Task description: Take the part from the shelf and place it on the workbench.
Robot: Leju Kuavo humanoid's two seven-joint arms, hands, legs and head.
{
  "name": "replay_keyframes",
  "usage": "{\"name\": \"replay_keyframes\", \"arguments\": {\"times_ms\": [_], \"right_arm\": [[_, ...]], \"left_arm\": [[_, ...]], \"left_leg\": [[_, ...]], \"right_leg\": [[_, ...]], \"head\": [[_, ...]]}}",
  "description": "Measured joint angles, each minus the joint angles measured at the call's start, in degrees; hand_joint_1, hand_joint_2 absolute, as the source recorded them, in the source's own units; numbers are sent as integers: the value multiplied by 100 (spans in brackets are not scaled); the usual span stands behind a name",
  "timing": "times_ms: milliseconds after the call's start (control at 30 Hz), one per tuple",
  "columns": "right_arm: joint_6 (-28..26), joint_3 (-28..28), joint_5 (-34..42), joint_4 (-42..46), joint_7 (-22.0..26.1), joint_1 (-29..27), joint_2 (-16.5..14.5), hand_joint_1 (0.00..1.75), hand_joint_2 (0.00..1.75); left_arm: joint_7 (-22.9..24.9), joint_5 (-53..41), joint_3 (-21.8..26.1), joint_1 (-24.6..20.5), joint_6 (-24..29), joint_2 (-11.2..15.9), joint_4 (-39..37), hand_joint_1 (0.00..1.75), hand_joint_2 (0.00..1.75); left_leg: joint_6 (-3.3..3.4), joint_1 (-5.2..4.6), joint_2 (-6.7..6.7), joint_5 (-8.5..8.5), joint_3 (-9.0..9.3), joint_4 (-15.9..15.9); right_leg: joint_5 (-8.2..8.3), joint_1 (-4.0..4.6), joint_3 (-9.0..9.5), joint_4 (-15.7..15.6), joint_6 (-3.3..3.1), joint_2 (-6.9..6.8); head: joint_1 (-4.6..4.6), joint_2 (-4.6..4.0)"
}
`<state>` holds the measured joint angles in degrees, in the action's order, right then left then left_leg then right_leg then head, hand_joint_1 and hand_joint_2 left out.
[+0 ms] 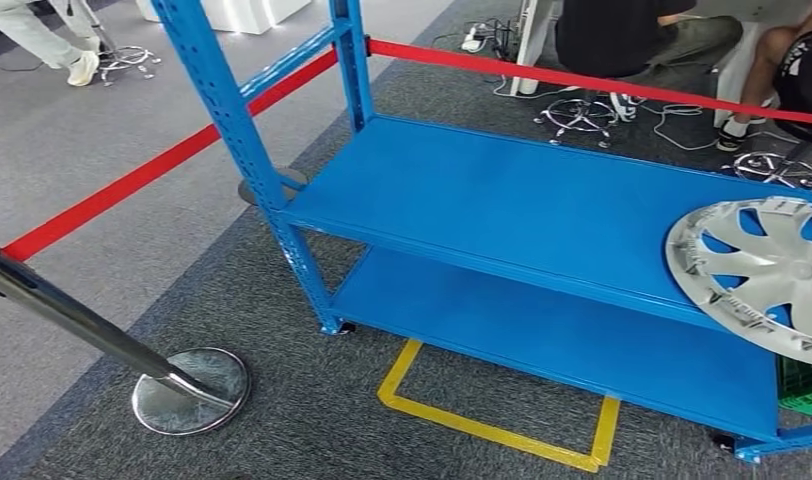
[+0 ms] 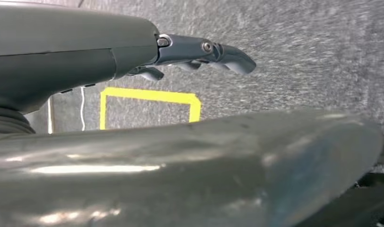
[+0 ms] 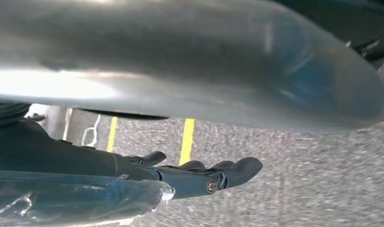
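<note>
Right now, looking from left to right, I see a shiny metal post (image 1: 72,315) with its round base on the grey carpet, and a red belt (image 1: 162,165) running from it up to the blue shelf (image 1: 502,190). I think the post could trip me up if I walk the robot too far that way. On the floor, just in front of the shelf's front edge, there is a yellow square (image 1: 497,420) made of tape. I guess that is where the robot should stand. The part, a silver wheel cover (image 1: 757,270), lies flat at the right end of the upper shelf board and sticks out a little over its front edge. It runs off the side of my head view, so I cannot see all of it. A green crate (image 1: 807,385) sits under it on the lower board. My left hand (image 2: 199,54) hangs down over the carpet with its fingers out straight and nothing in them. My right hand (image 3: 204,175) hangs down too, fingers out and holding nothing. The cover is wide and thin, and I think one hand alone might let it tip and slide off the edge. If I reach from here, I may miss it or bump the shelf frame.
</note>
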<state>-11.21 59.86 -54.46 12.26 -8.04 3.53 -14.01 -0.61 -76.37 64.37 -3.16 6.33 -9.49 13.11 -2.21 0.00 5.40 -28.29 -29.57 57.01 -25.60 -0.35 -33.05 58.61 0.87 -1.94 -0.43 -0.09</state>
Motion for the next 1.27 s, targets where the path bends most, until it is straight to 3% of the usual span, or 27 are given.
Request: {"name": "replay_keyframes", "arguments": {"times_ms": [67,133,167,200,267,300,367,400,433,467,533,600,667,700,733,800,867,1000,1067,1167,1233,1267], "right_arm": [[-46,5,-8,0,13,11,-8,0,0],[-76,10,-14,0,26,19,-11,0,0],[-88,13,-16,0,29,17,-11,0,0],[-102,14,-18,0,31,13,-11,0,0],[-126,17,-26,0,37,14,-11,0,0],[-132,18,-32,0,40,21,-11,0,0],[-145,20,-44,0,49,34,-12,0,0],[-157,23,-49,0,52,32,-11,0,0],[-178,28,-46,0,60,24,-11,0,0],[-222,40,-2,0,93,13,-12,0,0],[-259,146,378,0,200,20,-19,0,0],[-101,448,1117,0,319,59,-29,0,0],[82,846,1742,0,427,85,-54,0,0],[113,1030,1941,0,479,88,-72,0,0],[111,1187,2072,0,517,89,-91,0,0],[96,1452,2200,0,545,99,-122,0,0],[67,1620,2196,0,533,124,-157,0,0],[59,1772,2161,0,477,151,-209,0,0],[95,1822,2194,0,469,158,-217,0,0],[131,1911,2277,0,499,169,-226,0,0],[138,1951,2310,1,531,171,-227,0,87],[141,1960,2316,1,540,171,-227,0,116]], "left_arm": [[7,-5,-2,4,-7,4,0,0,0],[23,-5,-1,22,-15,7,0,0,0],[34,-5,-1,30,-21,7,0,0,0],[49,-5,-1,35,-28,9,0,0,0],[78,-4,-1,36,-42,13,0,0,0],[88,-4,0,35,-44,14,0,0,0],[89,-5,1,29,-32,14,0,0,0],[80,-5,2,23,-21,14,0,0,0],[68,-5,2,18,-10,15,0,0,44],[52,4,4,11,-3,16,0,0,87],[1,146,39,7,-64,12,0,0,175],[-93,507,177,14,-247,5,0,0,175],[-213,887,399,30,-429,-8,0,0,175],[-270,1030,513,31,-484,-20,0,0,175],[-316,1135,615,28,-517,-37,0,0,175],[-370,1263,797,14,-550,-73,0,0,175],[-382,1296,923,10,-556,-92,0,0,175],[-322,1302,1063,9,-578,-96,0,0,175],[-244,1318,1120,5,-643,-99,0,0,175],[-132,1291,1166,5,-700,-109,0,0,175],[-73,1265,1171,5,-683,-120,0,0,175],[-58,1260,1172,5,-676,-123,0,0,175]], "left_leg": [[-66,20,-334,-326,-222,502],[-86,27,-485,-673,-597,1264],[-87,29,-499,-716,-723,1496],[-85,33,-511,-634,-756,1520],[-79,57,-603,-214,-528,967],[-76,80,-750,-23,-352,569],[-38,115,-996,135,-124,41],[1,114,-1044,125,-97,-35],[50,109,-994,127,-95,-53],[101,104,-931,143,-91,-63],[197,103,-803,170,-81,-94],[248,79,-674,169,-80,-102],[258,54,-552,165,-80,-100],[258,47,-508,164,-78,-99],[255,43,-480,162,-72,-98],[235,39,-459,153,-51,-95],[203,12,-456,129,-44,-70],[304,-10,-454,158,-53,-69],[277,0,-454,178,-53,-103],[172,15,-454,206,-55,-141],[99,27,-454,218,-62,-152],[84,29,-454,220,-65,-153]], "right_leg": [[40,-32,-2,-20,-58,144],[57,-37,-30,-19,-78,306],[63,-37,-38,-19,-76,395],[71,-39,-42,-18,-69,488],[88,-51,-44,-16,-38,671],[97,-51,-52,-9,-11,755],[120,-49,-96,0,59,896],[139,-52,-122,-10,102,958],[160,-63,-150,-33,145,1021],[170,-72,-169,-44,180,1003],[20,-61,-282,160,224,701],[-376,-43,-581,843,245,330],[-676,-42,-876,1543,259,241],[-675,-40,-888,1632,259,236],[-564,-37,-770,1468,252,234],[-245,-30,-296,672,221,205],[-80,-28,45,89,171,179],[-47,-9,86,-5,116,193],[-46,9,73,-5,81,195],[-38,26,51,-1,42,194],[-30,34,38,2,25,194],[-28,35,35,3,22,194]], "head": [[-36,0],[-54,0],[-56,0],[-55,0],[-56,0],[-58,0],[-65,0],[-68,0],[-69,0],[-68,0],[-37,0],[1,0],[6,0],[6,0],[5,0],[13,0],[14,0],[7,0],[7,0],[9,0],[10,0],[11,0]]}}
